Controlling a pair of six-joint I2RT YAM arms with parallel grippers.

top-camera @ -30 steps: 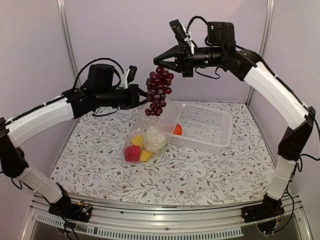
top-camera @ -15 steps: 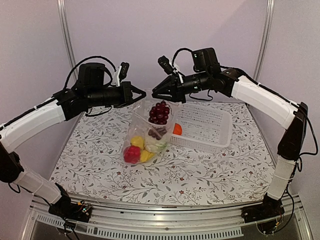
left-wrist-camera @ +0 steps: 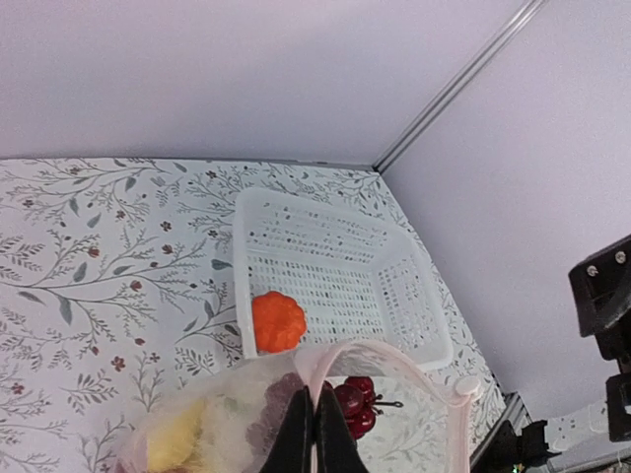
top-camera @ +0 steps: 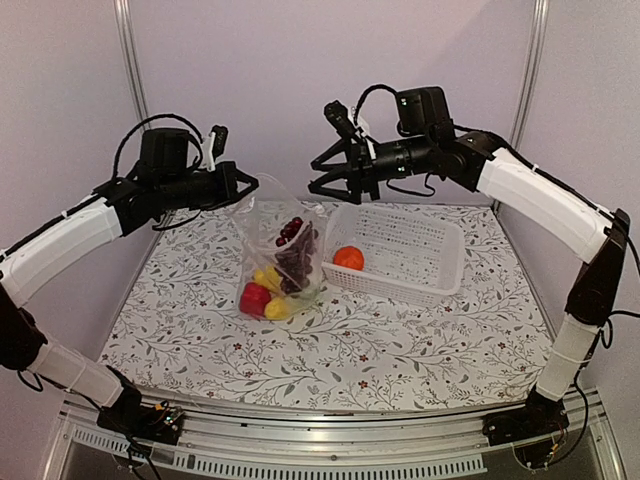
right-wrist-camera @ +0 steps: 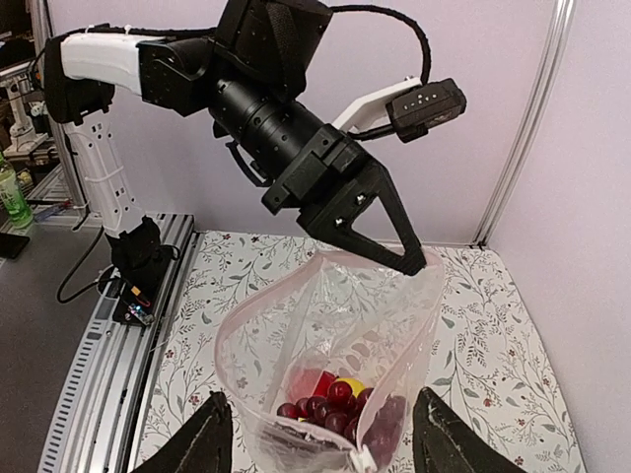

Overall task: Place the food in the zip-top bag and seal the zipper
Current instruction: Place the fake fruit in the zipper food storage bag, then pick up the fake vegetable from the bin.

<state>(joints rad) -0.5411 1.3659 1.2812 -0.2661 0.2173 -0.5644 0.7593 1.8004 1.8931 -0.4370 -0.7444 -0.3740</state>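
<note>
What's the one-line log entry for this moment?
left tool: shut on zip-top bag | right tool: open, empty | grapes: in bag | orange fruit: in basket

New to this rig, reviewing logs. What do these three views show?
Two robot arms bolted to a table. The wide picture is from a fixed camera above and behind them; the other two are from cameras on each wrist. The left arm has its jaws shut on the rim of a clear bag, holding it open and upright. Inside: grapes, a red piece and yellow pieces. The right arm has open, empty jaws near its mouth. An orange sits in the white basket.
</note>
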